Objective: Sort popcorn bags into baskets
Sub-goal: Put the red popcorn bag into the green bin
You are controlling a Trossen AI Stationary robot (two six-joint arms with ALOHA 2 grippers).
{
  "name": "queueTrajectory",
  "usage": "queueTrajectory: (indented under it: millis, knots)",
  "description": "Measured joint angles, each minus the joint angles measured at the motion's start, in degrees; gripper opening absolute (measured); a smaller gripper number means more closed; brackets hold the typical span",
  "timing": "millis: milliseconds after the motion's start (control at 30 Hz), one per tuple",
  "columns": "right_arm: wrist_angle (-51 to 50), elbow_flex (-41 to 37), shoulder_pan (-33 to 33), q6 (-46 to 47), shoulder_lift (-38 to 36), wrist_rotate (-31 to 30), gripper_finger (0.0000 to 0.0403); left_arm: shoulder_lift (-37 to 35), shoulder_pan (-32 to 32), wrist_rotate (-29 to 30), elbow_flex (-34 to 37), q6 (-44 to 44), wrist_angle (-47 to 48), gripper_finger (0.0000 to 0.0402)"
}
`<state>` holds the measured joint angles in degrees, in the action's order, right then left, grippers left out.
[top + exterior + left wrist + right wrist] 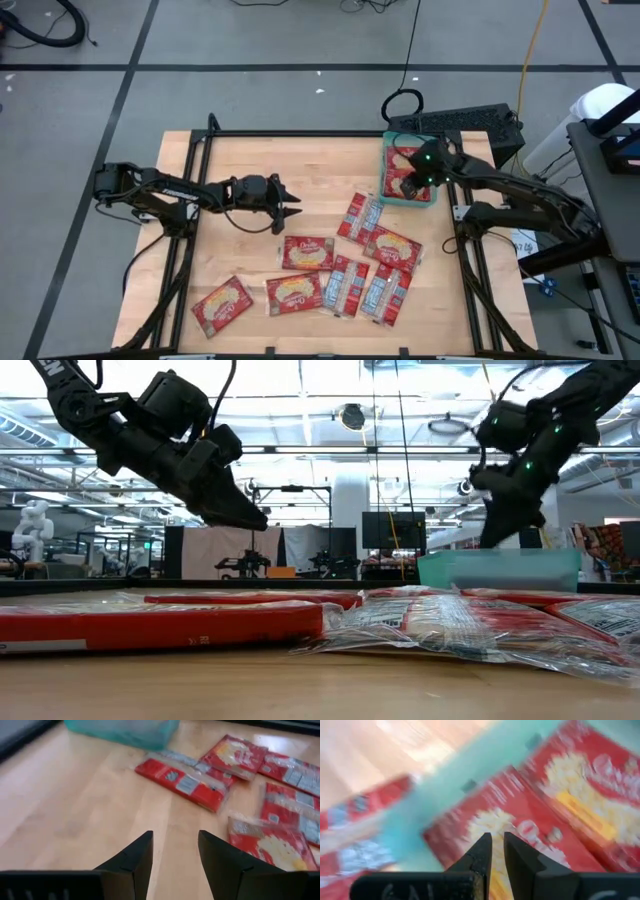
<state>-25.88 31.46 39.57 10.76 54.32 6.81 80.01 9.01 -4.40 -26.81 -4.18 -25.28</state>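
Seven bags still lie loose on the table in the high view — a near-left one [221, 305], one face-up in the middle [307, 253], one below it [293, 293], and a cluster to the right [388, 249] running up toward the tray. The tray [386, 170] sits at the far right edge of the table with at least two bags [401, 160] already in it, so I judge the sort well under halfway. The right gripper [408, 187] hangs over the tray's near end; the left gripper [293, 204] hovers over bare wood left of centre.

From table height, the left gripper [243, 512] is clear of the bags, and the right gripper [497, 530] is just above the tray wall [500, 570].

The left wrist shows its fingers [132, 860] standing apart, holding nothing, with loose bags [182, 777] ahead and the tray [122, 732] beyond.

The right wrist shows its fingers [482, 852] nearly together with only a thin gap, most likely pinching the edge of a bag [490, 827] inside the tray rim [445, 785]. Left to do: every loose bag.
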Motion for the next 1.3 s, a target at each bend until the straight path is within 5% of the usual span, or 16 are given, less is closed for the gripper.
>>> queueTrajectory:
  millis: [167, 433, 600, 833, 1300]
  knots:
    - [8.21, 0.0, -8.83, -4.62, -3.27, 5.33, 0.004, 0.02, -5.6, 0.24, 0.0, 0.19, 4.0, 0.0174]
    - [22.98, 0.0, -23.55, -7.34, -0.89, -1.6, 0.004, 1.05, -17.03, 12.82, -0.02, -4.59, 8.87, 0.0272]
    - [29.31, 0.0, -28.94, -8.59, 3.33, -3.88, 0.004, 1.03, -17.48, 13.02, 0.0, -8.15, 14.76, 0.0301]
    - [36.94, 0.0, -32.97, -9.97, 10.61, -3.83, 0.004, 1.07, -14.43, 3.57, 0.02, -5.65, 18.79, 0.0274]
    - [50.91, 0.04, -35.21, -10.04, 23.1, -3.82, 0.004, 8.79, -10.72, 2.37, -0.15, 3.22, 14.69, 0.0192]
